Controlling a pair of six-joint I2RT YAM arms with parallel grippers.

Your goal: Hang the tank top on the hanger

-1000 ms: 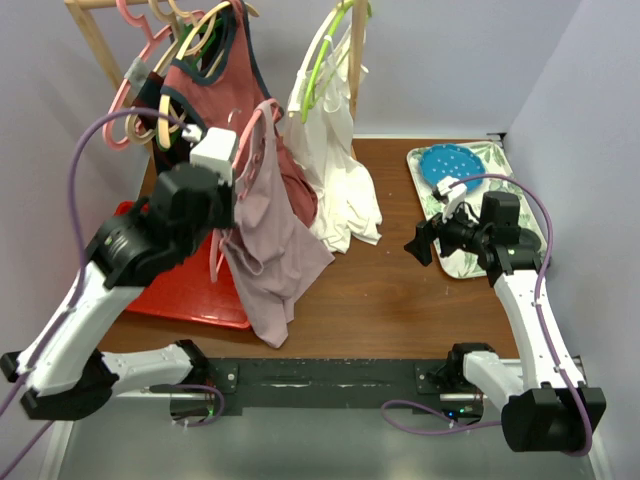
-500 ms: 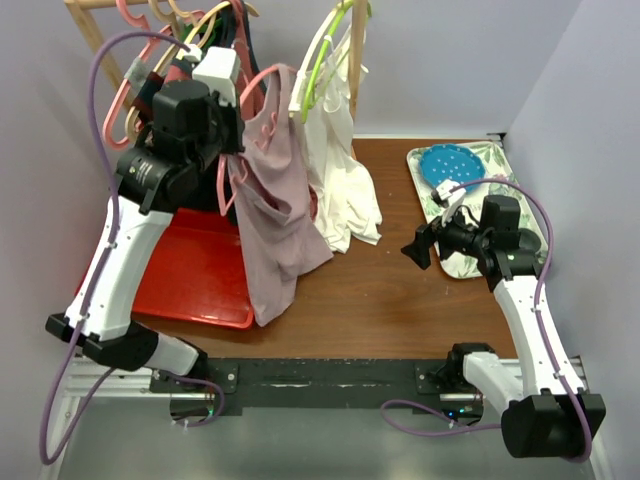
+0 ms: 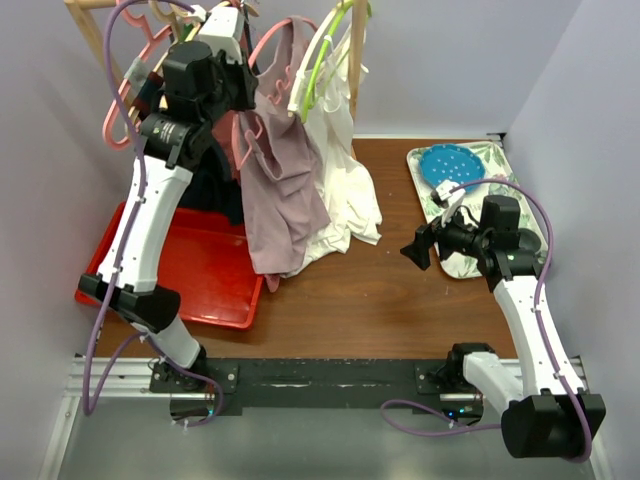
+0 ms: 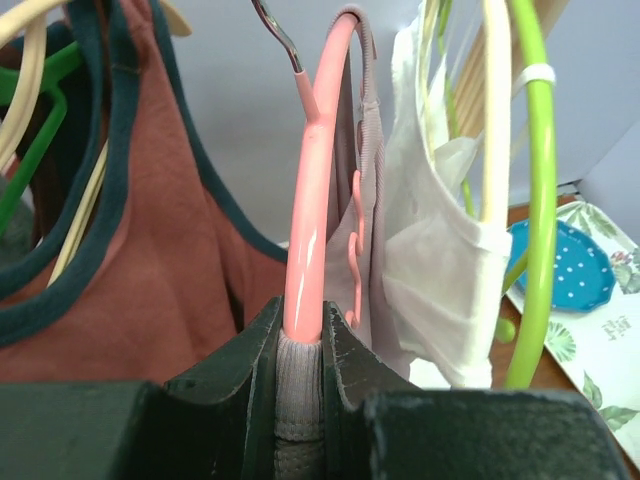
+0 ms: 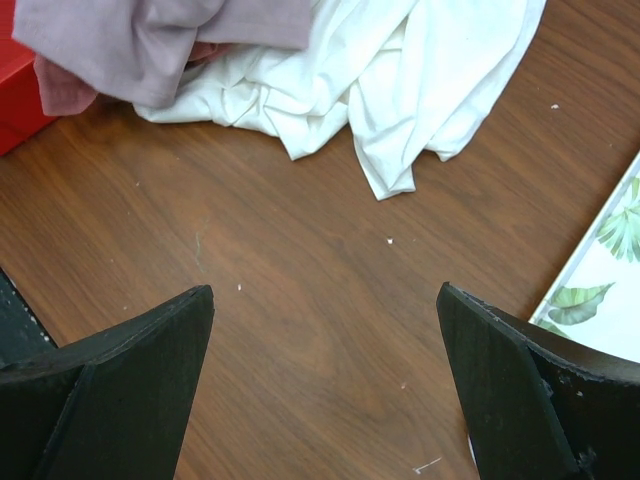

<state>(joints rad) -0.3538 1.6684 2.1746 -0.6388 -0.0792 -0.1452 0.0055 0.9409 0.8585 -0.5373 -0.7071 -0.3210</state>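
Left gripper (image 4: pixel 300 342), high at the wooden clothes rack (image 3: pixel 92 40), clamps its fingers on the salmon-pink hanger (image 4: pixel 308 200) and a fold of the pale mauve tank top (image 3: pixel 285 195). The top drapes from that hanger between a rust-red tank top (image 4: pixel 150 250) and a white garment (image 4: pixel 440 270) on a lime-green hanger (image 4: pixel 535 200), its hem low near the red tray (image 3: pixel 180 285). Right gripper (image 5: pixel 325 300) hovers over the wooden table (image 3: pixel 380 300), fingers spread wide, holding nothing.

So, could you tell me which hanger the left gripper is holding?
The salmon-pink hanger, carrying the mauve tank top, is pinched in the left gripper; the lime-green hanger beside it bears the white garment and is ungripped.
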